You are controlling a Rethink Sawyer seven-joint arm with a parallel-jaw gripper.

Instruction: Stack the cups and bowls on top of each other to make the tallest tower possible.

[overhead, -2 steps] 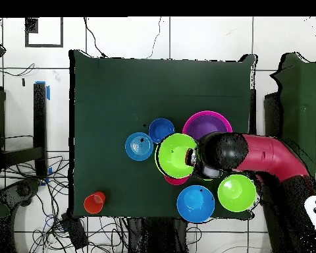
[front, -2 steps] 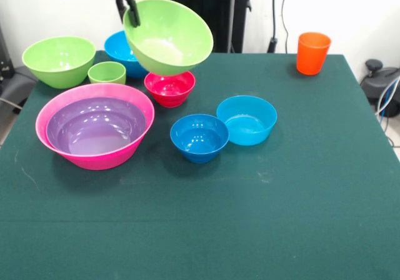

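Dark green cloth covers the bench (front, -2 steps: 300, 217), which stands before a white wall with hanging cables. From above, the red and black arm (overhead, -2 steps: 272, 153) reaches down, and its tool (front, -2 steps: 131, 11) is clamped on the rim of a lime-green bowl (front, -2 steps: 169, 36), held tilted in the air with its mouth turned toward the viewer. That bowl hangs just above a small red bowl (front, -2 steps: 169, 87) standing on the cloth.

At the near left, a wide purple bowl (front, -2 steps: 94, 127) sits nested inside a huge pink bowl (front, -2 steps: 128, 152); this is the only stacking that looks done. Behind them at the far left stand a second lime-green bowl (front, -2 steps: 58, 60), a short lime-green cup (front, -2 steps: 107, 72) just beside it, and a large blue bowl (front, -2 steps: 119, 49) partly hidden by the lifted one. Near the middle, a small blue bowl (front, -2 steps: 199, 137) touches a teal bowl (front, -2 steps: 247, 119). An orange cup (front, -2 steps: 312, 53) stands alone at the far right corner.

Judging from this, the tower is barely begun; most pieces are still waiting singly.
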